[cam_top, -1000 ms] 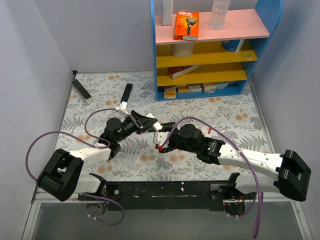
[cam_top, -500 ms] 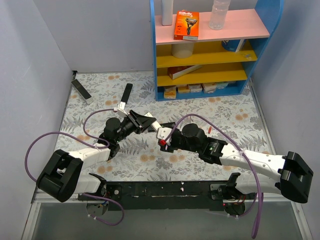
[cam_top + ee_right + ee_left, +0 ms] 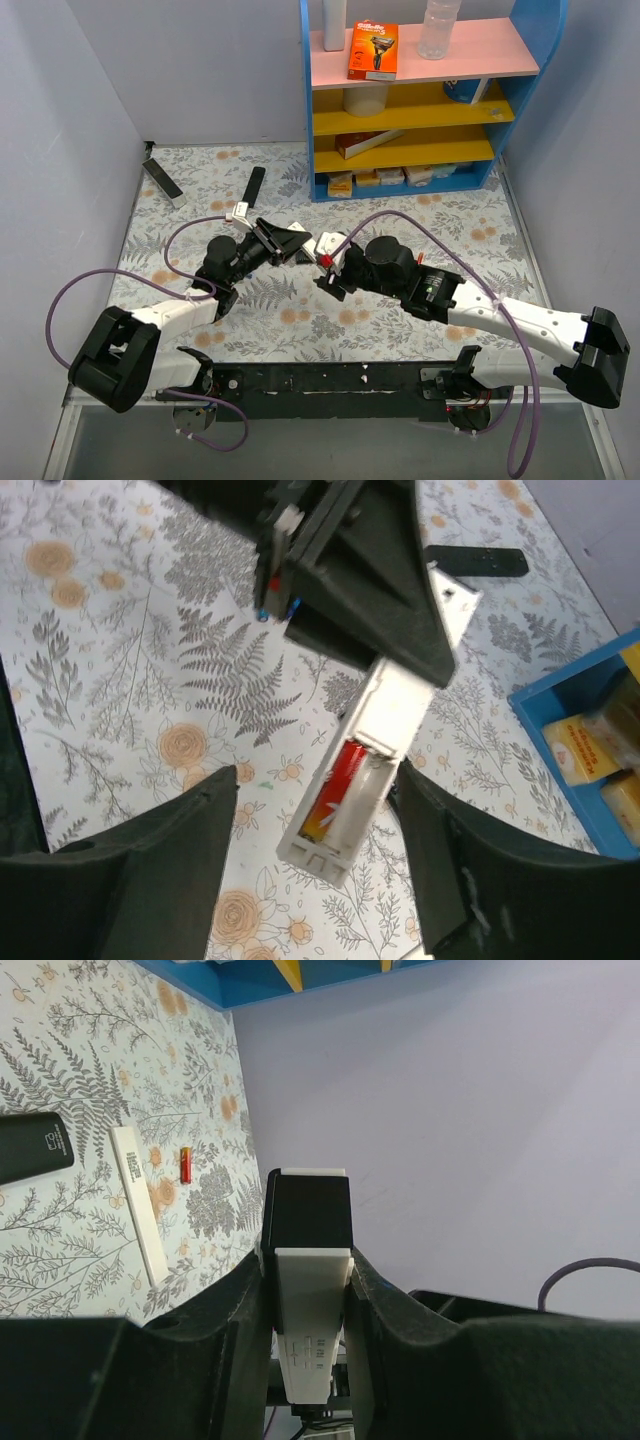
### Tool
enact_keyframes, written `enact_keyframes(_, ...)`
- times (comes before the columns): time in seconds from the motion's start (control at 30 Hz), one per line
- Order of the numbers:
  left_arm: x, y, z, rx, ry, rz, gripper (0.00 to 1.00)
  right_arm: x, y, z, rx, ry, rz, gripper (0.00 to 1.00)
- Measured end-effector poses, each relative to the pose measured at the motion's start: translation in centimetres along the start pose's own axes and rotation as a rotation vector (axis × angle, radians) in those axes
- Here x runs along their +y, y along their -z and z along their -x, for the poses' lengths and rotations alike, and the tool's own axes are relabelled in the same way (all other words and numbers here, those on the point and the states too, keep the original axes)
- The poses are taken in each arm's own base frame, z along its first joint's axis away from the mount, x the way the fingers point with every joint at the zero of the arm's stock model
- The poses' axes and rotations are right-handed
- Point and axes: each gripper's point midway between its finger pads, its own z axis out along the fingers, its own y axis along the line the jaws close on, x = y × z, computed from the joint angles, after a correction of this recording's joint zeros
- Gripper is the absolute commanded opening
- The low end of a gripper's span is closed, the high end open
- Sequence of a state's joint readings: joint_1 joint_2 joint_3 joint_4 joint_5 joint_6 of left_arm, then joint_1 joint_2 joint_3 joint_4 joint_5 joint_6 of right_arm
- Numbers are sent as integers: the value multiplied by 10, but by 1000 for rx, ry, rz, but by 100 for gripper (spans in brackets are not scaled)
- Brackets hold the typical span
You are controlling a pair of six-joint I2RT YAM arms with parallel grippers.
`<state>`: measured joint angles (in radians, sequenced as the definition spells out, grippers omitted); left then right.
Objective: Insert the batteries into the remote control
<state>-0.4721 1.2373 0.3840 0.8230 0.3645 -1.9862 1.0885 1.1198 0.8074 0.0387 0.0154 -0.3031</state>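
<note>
Right gripper (image 3: 315,775) jaws apart, hovering over slim white plastic remote control (image 3: 385,715), with one tiny red cylindrical battery (image 3: 335,780) seated inside. Left gripper (image 3: 307,1260) clamped on the remote's long edges. Second red battery (image 3: 185,1164) lies farther off on floral tabletop (image 3: 60,1260); probably light, slick, prone to rolling, so pinch mid-body.

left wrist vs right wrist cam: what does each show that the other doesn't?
Left wrist only: a loose red battery lying on the table, close to the white back cover but not touching it.
Right wrist only: the open battery bay, with a seated red battery in one slot; the slot beside it looks empty.
Both: the remote control clamped in the left gripper, over the floral tabletop.
</note>
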Motion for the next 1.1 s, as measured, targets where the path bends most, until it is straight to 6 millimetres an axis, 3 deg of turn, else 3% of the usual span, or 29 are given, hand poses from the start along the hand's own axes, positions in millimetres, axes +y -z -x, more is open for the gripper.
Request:
enact_keyframes(0.1,-1,3,-1,7,4,-4,0,-17,8,22,7,-47,-66,83)
enact_keyframes(0.2,9,9,-2,10,-1,17,0,-37,19,43,25,-96,-141,87)
enact_keyframes(0.27,20,13,-5,16,-7,43,0,-49,24,50,44,-137,-190,91)
enact_keyframes(0.33,31,16,-8,27,-30,72,0,-62,31,44,84,-192,-241,93)
enact_keyframes(0.47,34,20,-10,40,-92,83,0,-93,51,-3,234,-370,-381,95)
enact_keyframes(0.67,20,28,-12,55,-192,42,0,-141,96,-87,425,-694,-645,81)
enact_keyframes(0.83,16,33,-16,71,-240,28,0,-141,116,-155,573,-893,-780,64)
enact_keyframes(0.97,17,35,-19,89,-265,27,0,-129,125,-215,717,-1027,-847,50)
enact_keyframes(1.1,18,37,-21,104,-288,28,0,-125,129,-249,771,-1110,-894,42)
